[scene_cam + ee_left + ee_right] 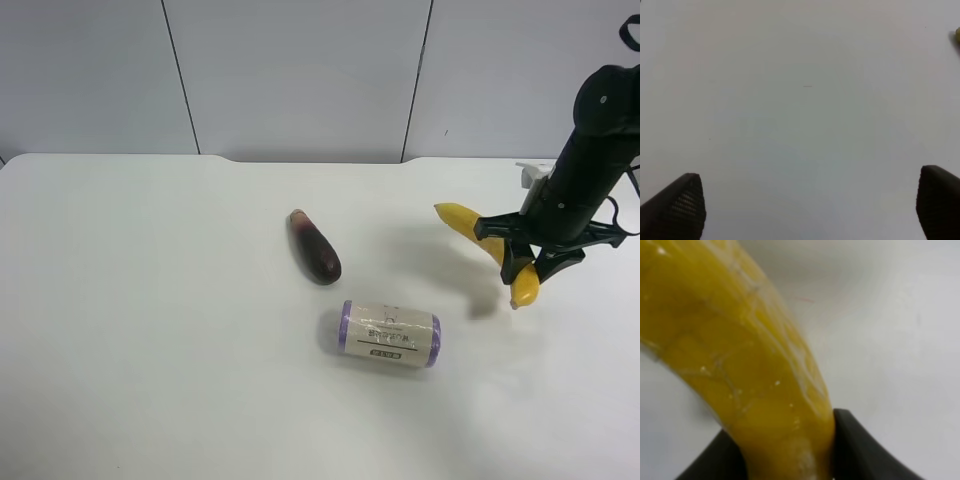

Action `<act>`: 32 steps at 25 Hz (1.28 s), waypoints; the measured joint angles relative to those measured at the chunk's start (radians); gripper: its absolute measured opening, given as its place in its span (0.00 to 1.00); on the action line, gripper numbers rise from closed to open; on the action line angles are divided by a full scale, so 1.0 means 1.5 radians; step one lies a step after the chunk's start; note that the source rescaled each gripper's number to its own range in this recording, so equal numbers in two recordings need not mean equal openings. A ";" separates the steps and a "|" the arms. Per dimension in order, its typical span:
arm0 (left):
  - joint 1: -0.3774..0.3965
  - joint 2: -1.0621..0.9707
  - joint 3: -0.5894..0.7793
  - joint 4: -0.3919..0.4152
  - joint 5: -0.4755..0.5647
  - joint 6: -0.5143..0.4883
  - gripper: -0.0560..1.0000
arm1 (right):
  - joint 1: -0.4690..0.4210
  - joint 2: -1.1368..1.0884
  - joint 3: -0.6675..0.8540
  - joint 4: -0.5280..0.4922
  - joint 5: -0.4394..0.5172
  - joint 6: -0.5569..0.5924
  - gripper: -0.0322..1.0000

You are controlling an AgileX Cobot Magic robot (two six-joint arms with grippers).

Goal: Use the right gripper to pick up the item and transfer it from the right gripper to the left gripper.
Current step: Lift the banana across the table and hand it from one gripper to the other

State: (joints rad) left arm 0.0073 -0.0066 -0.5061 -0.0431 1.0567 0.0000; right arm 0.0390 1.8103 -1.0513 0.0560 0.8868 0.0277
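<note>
Pick-up step in hand: the black, white-bracketed right pincer [515, 252] is pinching the curved yellow banana [460, 217], near the purple-ended cream roll [388, 334]. The black left pincer [810, 205] is standing spread; the handover is calling for their meeting.

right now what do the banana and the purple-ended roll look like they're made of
Banana: smooth yellow skin with a slight gloss and faint crease lines up close; real peel or plastic, I cannot tell.
Roll: cream wrapper with printed label and purple ends, probably paper or thin film.
</note>
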 joint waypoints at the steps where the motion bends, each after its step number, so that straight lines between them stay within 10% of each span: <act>1: 0.000 0.000 0.000 0.000 0.000 0.000 0.76 | 0.005 -0.013 0.000 0.000 0.003 -0.001 0.03; 32: 0.000 0.008 0.000 -0.041 0.000 0.067 0.76 | 0.416 -0.135 -0.146 0.001 0.099 -0.187 0.03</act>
State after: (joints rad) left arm 0.0073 0.0047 -0.5061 -0.1048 1.0567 0.1003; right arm 0.6632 1.6081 -1.2704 0.0581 1.0352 -0.2531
